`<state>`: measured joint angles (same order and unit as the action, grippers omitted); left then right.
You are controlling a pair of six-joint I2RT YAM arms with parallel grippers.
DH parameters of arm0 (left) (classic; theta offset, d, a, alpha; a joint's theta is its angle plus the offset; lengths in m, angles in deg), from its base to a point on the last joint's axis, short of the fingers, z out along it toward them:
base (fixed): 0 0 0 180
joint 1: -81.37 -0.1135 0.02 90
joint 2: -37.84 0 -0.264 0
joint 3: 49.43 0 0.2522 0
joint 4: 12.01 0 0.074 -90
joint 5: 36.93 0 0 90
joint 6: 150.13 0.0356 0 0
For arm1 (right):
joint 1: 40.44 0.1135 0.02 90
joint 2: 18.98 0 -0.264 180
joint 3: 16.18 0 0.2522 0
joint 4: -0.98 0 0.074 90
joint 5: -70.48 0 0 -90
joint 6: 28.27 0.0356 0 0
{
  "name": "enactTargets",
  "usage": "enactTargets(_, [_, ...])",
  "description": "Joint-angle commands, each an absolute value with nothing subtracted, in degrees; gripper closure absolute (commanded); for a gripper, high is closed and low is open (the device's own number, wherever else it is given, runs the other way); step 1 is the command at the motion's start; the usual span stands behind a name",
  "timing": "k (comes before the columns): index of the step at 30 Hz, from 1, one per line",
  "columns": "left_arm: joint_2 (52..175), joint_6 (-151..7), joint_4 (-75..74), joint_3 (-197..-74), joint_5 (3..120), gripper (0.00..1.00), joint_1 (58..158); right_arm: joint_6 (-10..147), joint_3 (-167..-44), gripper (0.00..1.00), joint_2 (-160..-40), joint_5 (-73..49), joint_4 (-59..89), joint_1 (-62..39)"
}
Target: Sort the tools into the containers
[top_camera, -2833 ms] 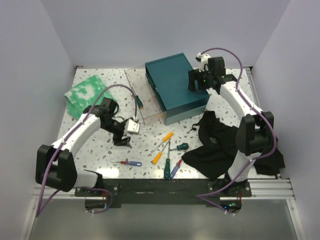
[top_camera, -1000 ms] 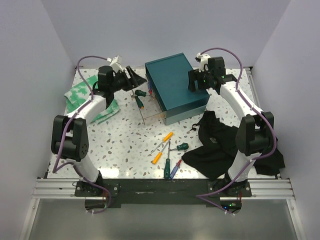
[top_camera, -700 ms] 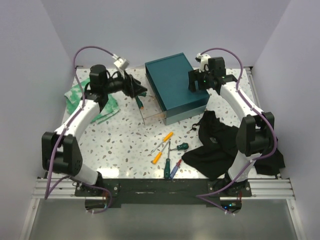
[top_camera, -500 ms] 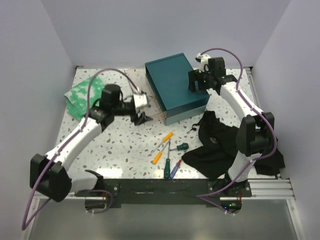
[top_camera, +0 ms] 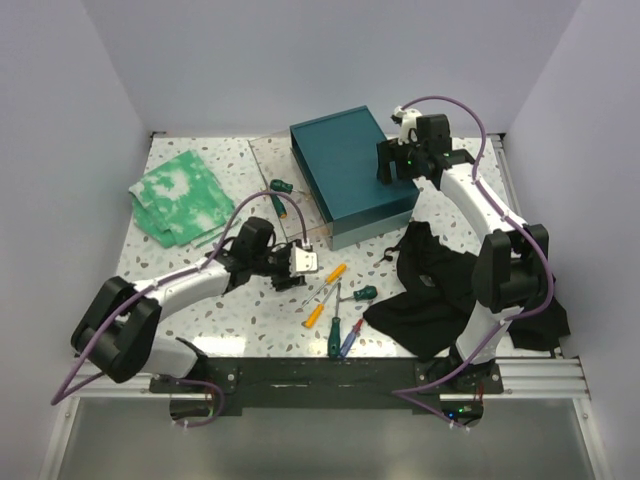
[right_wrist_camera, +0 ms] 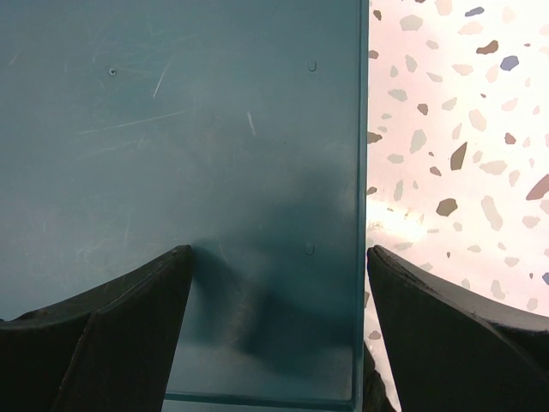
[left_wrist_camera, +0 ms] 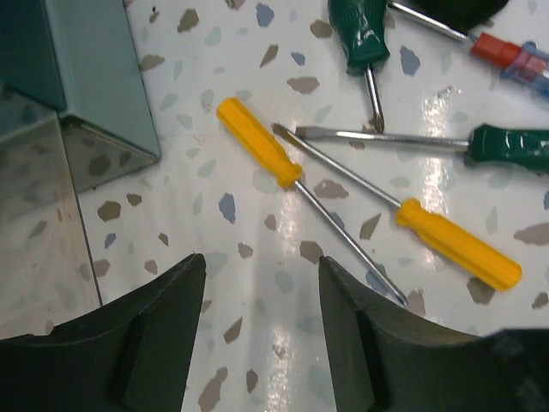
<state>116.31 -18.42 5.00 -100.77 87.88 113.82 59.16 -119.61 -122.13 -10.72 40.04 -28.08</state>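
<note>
The orange screwdriver [left_wrist_camera: 257,142] lies flat on the table [left_wrist_camera: 214,51] beside other tools [left_wrist_camera: 459,245], near the clear box [left_wrist_camera: 43,223]; it looks light and stiff, and its thin rod may be slippery, so the fat handle is the best place to grab. The left gripper [left_wrist_camera: 262,270] hangs just by it, fingers apart and empty. The right gripper [right_wrist_camera: 274,253] is wide open and empty too, over the teal box [right_wrist_camera: 171,129].
</note>
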Motion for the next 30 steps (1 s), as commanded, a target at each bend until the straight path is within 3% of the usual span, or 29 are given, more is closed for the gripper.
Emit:
enactTargets(1, [118.6, -31.2, -15.3, -99.7, 82.4, 0.4, 119.1, 60.1, -119.6, 0.14, -121.8, -9.4, 41.6, -28.0])
enactTargets(6, [120.1, -43.6, -21.4, -99.3, 68.5, 0.42, 124.8, 61.1, -119.9, 0.14, -122.5, -8.6, 41.6, -27.9])
enactTargets(12, [124.7, -47.9, -25.0, -100.4, 57.3, 0.49, 131.1, 62.9, -121.1, 0.14, -123.0, -8.0, 41.6, -28.0])
enactTargets(20, [135.5, -48.9, -19.2, -106.5, 53.2, 0.55, 132.0, 63.4, -121.5, 0.14, -123.7, -7.4, 41.6, -28.0])
enactTargets(22, [137.3, -49.5, -16.8, -107.6, 53.2, 0.63, 132.1, 63.4, -121.2, 0.14, -123.4, -7.6, 41.5, -27.9])
enactTargets(23, [137.5, -49.8, -16.4, -107.9, 54.3, 0.73, 132.1, 63.3, -121.1, 0.14, -123.1, -7.6, 41.4, -28.0])
enactTargets(26, [136.7, -49.7, -14.5, -108.5, 59.0, 0.93, 131.7, 63.2, -120.4, 0.14, -122.3, -8.0, 41.2, -28.0])
enactTargets(30, [132.5, -46.7, -11.1, -110.3, 70.5, 1.0, 128.7, 63.0, -119.5, 0.14, -121.6, -8.4, 40.8, -28.0])
